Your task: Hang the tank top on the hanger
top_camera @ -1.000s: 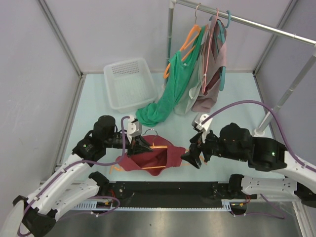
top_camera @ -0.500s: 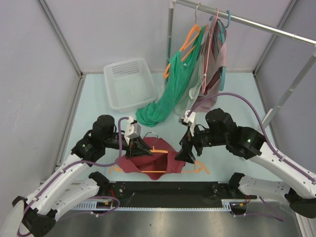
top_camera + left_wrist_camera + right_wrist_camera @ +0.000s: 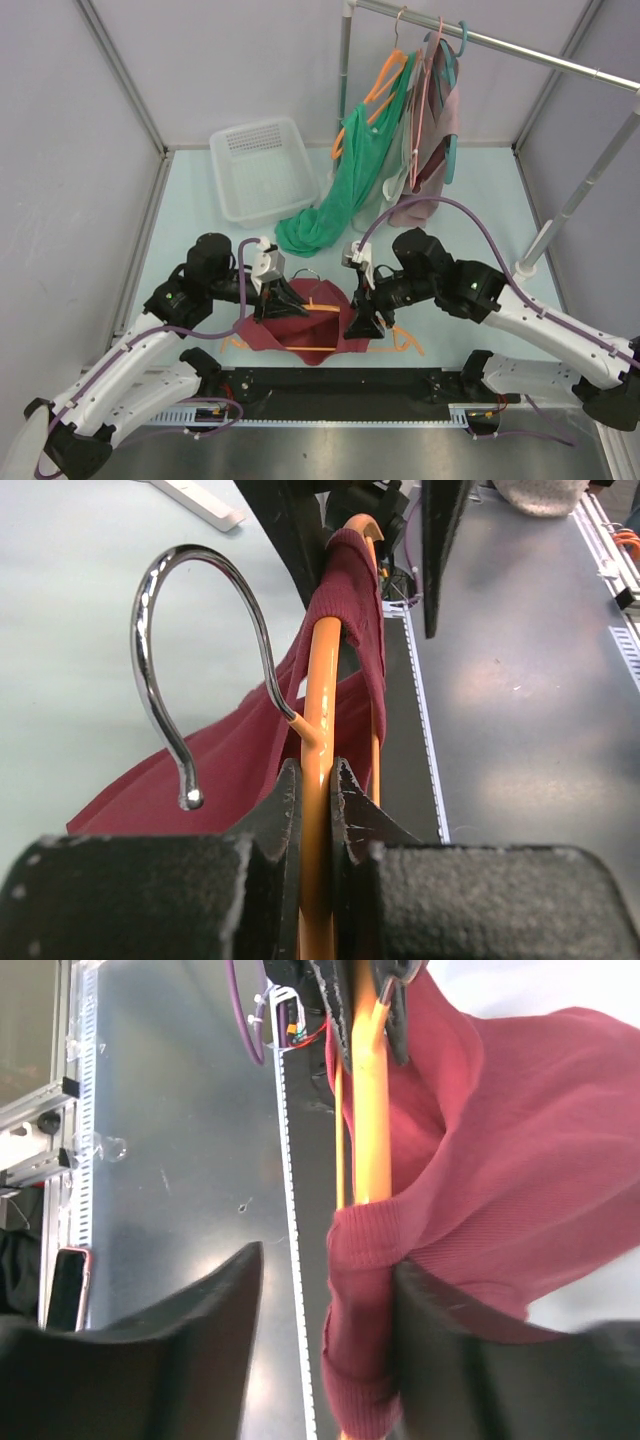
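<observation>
The maroon tank top (image 3: 300, 328) is held up bunched above the table's near middle, partly draped over the orange hanger (image 3: 320, 306). My left gripper (image 3: 278, 303) is shut on the hanger's neck (image 3: 320, 700), just below the metal hook (image 3: 160, 670); red fabric (image 3: 225, 760) hangs beside it. My right gripper (image 3: 362, 325) is at the hanger's far end. Its jaws stand apart around the tank top's strap (image 3: 360, 1290), which wraps the hanger arm (image 3: 372, 1110). One finger (image 3: 440, 1310) touches the fabric, and the other finger (image 3: 215, 1310) stands clear of it.
A white basket (image 3: 257, 170) stands at the back left. A rail (image 3: 520, 50) at the back right carries a green garment (image 3: 340, 195), a pale pink garment (image 3: 432, 150) and a teal hanger (image 3: 455, 60). Orange hanger ends (image 3: 408, 346) poke out beside the top.
My right gripper has swung left from beside the top onto the hanger's end, and its jaws have narrowed around the strap. The left gripper keeps its hold in place.
</observation>
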You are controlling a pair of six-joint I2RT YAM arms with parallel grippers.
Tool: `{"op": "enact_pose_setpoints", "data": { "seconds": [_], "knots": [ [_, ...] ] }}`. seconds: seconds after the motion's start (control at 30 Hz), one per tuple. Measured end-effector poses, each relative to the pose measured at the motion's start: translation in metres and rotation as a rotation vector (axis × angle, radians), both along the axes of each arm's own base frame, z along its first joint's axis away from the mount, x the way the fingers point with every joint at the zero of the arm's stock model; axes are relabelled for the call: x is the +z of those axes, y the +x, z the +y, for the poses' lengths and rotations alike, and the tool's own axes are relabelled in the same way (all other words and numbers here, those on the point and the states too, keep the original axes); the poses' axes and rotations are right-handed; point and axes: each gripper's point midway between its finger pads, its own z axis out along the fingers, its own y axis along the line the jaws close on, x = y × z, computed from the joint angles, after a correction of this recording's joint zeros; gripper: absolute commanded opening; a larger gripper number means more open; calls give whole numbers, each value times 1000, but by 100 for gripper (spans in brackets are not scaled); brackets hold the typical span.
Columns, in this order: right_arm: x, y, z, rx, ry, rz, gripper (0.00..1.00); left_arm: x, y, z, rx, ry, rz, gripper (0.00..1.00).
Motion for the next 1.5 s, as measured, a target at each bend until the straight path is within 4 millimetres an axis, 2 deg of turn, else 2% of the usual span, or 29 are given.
{"op": "enact_pose_setpoints", "data": {
  "seconds": [0.07, 0.1, 0.2, 0.27, 0.3, 0.4, 0.47, 0.5, 0.57, 0.7, 0.83, 1.13, 1.3, 1.5],
  "knots": [
    [-1, -2, 4, 10, 2, 0, 35, 1, -3, 0, -14, -4, 5, 0],
    [-2, -2, 5, 13, 2, 2, 22, 1, -4, 0, -22, -6, 8, 0],
    [-5, -1, 9, 7, -6, 8, 0, 2, -10, 0, -45, -10, 19, 1],
    [-10, 1, 11, -6, -20, 14, 0, 0, -10, 1, -38, -1, 25, 17],
    [-11, 1, 11, -6, -24, 17, 0, -1, -11, 2, -37, 3, 30, 38],
    [-12, 0, 14, -10, -21, -4, 0, -1, -8, 2, -21, 6, 19, 71],
    [-19, -1, 14, -16, -27, -14, 0, 2, -3, 2, 4, 1, 1, 82],
    [-23, -2, 13, -22, -32, -13, 0, 2, -1, 2, 14, -1, -7, 92],
    [-30, -2, 8, -46, -43, -17, 0, 4, 3, 2, 39, -4, -26, 98],
    [-35, 2, -2, -105, -39, -35, 0, 5, 16, 3, 111, 3, -59, 99],
    [-39, 5, -9, -160, -19, -49, 0, 5, 39, 8, 247, 24, -102, 99],
    [-63, 14, -27, -292, -66, -35, 0, 23, 83, 36, 555, 16, -209, 99],
    [-61, 23, -44, -411, -71, -34, 0, 26, 98, 48, 661, 25, -233, 99],
    [-52, 34, -69, -578, -44, -39, 0, 25, 106, 54, 715, 36, -233, 99]
  ]
}}
